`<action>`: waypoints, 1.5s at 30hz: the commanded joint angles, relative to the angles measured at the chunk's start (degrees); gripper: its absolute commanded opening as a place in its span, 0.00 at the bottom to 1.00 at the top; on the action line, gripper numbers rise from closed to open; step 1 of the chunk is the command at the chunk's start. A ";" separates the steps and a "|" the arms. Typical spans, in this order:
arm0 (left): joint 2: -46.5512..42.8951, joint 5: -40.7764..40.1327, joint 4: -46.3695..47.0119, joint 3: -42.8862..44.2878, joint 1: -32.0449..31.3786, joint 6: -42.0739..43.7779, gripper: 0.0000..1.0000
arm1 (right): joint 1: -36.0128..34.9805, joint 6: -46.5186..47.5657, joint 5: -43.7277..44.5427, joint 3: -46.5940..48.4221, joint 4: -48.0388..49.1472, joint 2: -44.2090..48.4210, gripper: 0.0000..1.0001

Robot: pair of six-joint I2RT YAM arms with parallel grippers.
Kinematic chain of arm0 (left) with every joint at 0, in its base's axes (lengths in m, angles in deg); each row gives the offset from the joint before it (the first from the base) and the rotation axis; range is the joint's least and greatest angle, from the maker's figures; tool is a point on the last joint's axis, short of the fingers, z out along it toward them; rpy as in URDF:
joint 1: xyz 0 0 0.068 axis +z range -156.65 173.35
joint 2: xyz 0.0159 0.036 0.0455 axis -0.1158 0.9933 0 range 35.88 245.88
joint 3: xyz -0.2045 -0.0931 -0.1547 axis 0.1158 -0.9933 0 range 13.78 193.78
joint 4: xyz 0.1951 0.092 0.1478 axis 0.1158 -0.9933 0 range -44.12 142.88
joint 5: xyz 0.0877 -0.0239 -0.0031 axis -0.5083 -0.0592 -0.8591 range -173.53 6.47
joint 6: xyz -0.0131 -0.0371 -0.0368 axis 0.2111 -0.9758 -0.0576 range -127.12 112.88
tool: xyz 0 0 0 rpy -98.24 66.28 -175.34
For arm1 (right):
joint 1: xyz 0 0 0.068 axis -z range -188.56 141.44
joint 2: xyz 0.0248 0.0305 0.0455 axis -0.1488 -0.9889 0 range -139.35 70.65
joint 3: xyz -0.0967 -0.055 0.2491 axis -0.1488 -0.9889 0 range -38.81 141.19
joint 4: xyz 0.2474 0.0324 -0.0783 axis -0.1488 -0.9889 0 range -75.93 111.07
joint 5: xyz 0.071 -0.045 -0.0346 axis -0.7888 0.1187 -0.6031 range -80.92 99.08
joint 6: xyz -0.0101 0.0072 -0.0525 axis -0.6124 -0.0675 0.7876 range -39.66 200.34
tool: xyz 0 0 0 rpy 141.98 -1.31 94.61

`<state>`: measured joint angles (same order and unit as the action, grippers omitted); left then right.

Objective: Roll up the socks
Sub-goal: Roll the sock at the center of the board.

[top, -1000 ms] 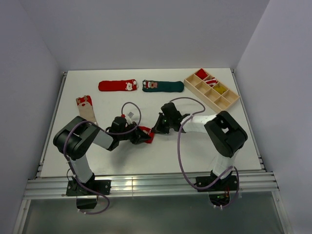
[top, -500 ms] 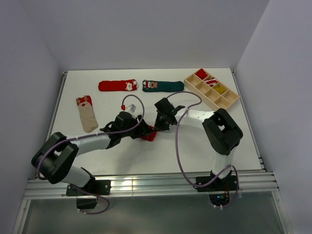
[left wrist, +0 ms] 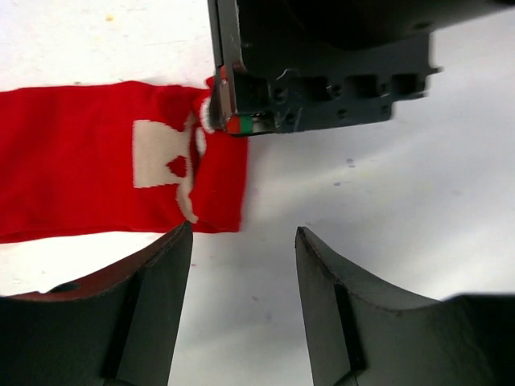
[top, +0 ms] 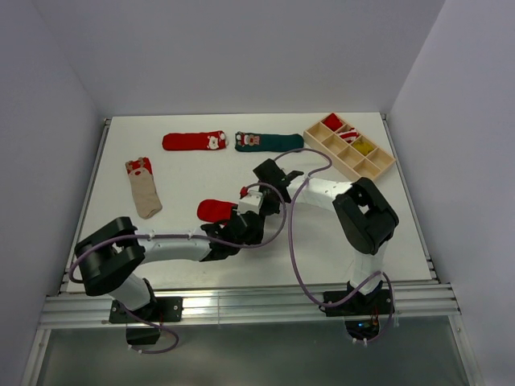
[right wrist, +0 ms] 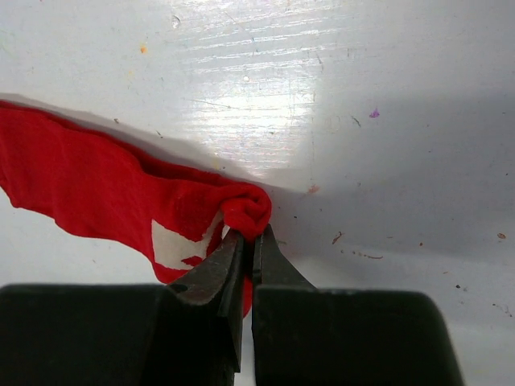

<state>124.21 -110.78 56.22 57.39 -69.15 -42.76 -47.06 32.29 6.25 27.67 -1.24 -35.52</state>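
Right wrist view: right gripper [right wrist: 248, 245] has its jaws pressed together, clamped on the bunched cuff edge of the red sock [right wrist: 96, 193]; a small curl of fabric sits just above the tips. The sock lies flat near the centre of the table [top: 177, 173], rounded end toward the left side. Left gripper [left wrist: 241, 269]: jaws apart, nothing btwn them, poised just beside the same cuff end. Judged step: starting the roll at the cuff, barely begun. Next move prob. needs the left to pin or tuck the curl while the right turns it toward the toe w/o it springing flat. Surface white, glossy, scuffed, a few specks. At the back: second red sock [top: 194, 141], green sock [top: 269, 141], beige sock [top: 143, 186], wooden tray [top: 335, 156]. Plain pale walls.
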 commanded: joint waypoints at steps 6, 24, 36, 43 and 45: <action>4.74 -12.30 -1.05 5.16 -2.36 6.36 0.58 | -0.35 1.03 0.63 2.08 -2.39 -1.14 0.00; 12.12 -12.92 0.27 8.15 -3.42 9.18 0.47 | -0.35 0.33 -0.77 2.52 -2.04 -2.20 0.00; 16.78 -16.79 -3.15 12.28 -6.41 9.88 0.39 | -0.35 -0.02 -1.92 2.08 -1.07 -2.29 0.00; 18.80 -17.84 -7.02 13.34 -6.41 7.43 0.09 | -0.35 -0.02 -2.53 1.55 -0.11 -1.85 0.00; 18.28 -18.37 -7.46 12.90 -6.41 5.85 0.02 | -0.35 -0.37 -3.06 0.76 0.59 -1.41 0.00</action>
<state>141.63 -129.12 51.04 68.80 -75.11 -36.59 -46.36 32.24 3.52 28.54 -1.70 -36.50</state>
